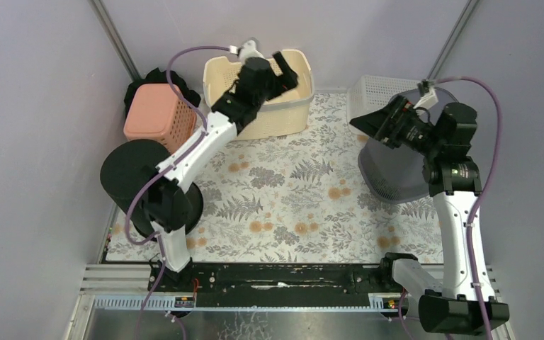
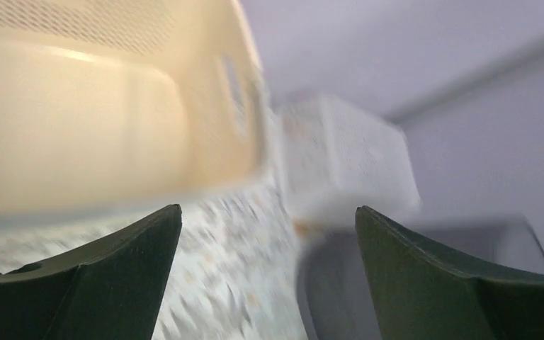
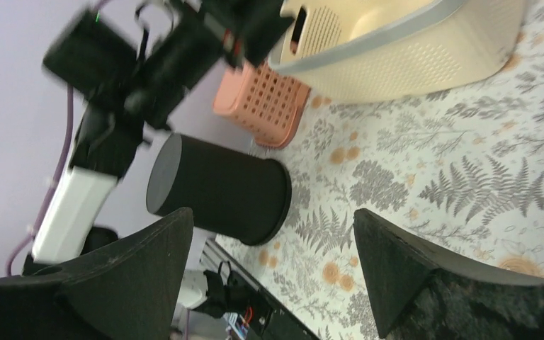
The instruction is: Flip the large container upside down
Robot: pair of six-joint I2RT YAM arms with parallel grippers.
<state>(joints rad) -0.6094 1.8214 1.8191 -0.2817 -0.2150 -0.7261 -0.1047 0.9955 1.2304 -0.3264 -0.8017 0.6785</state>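
Note:
The large container is a cream plastic basket (image 1: pixel 283 117) standing upright at the back centre of the table, open side up. It also shows in the left wrist view (image 2: pixel 78 120) and in the right wrist view (image 3: pixel 411 49). My left gripper (image 1: pixel 283 74) is open and hovers over the basket's opening, holding nothing. My left fingers (image 2: pixel 99 276) frame the blurred mat and the grey bin. My right gripper (image 1: pixel 368 126) is open and empty at the right, over the grey bin, well apart from the cream basket. My right fingers (image 3: pixel 134 276) stand wide.
A pink basket (image 1: pixel 157 117) lies upside down at the back left. A black cylindrical bin (image 1: pixel 138 180) stands upside down at the left. A white perforated basket (image 1: pixel 375 95) and a grey bin (image 1: pixel 397 173) sit at the right. A floral mat (image 1: pixel 290 205) covers the table.

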